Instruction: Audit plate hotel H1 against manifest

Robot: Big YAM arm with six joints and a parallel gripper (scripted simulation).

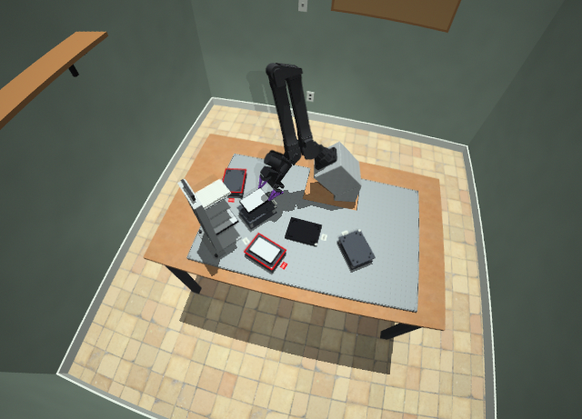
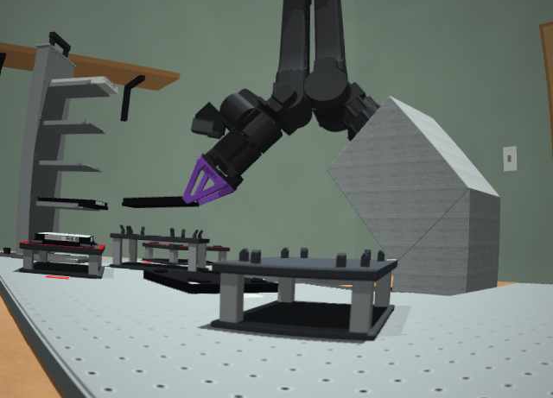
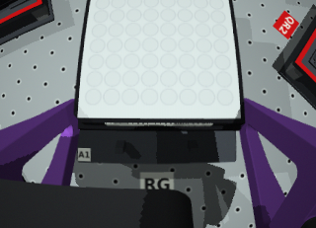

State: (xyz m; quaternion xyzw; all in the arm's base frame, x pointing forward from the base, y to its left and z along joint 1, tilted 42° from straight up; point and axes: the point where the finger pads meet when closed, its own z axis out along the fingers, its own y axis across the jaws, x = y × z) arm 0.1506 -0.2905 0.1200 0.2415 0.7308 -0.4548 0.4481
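My gripper [image 2: 196, 200] is shut on the short end of a white-topped, black-sided plate [image 2: 158, 201] and holds it level in the air above the regrip nest RG [image 2: 158, 240]. From above, the plate [image 1: 254, 199] hangs just right of the hotel H1 [image 1: 214, 213]. In the side view, H1 [image 2: 48, 139] holds a dark plate on its bottom shelf [image 2: 71, 203]. The two middle shelves look empty. The top shelf carries something light.
The red-rimmed nest in front [image 1: 265, 250] holds a white plate. The red-rimmed nest QR2 [image 1: 234, 180] behind is empty. A black flat pad [image 1: 303, 230] and an empty dark nest [image 1: 356, 250] stand to the right. The grey block [image 1: 338, 173] carries the arm's base.
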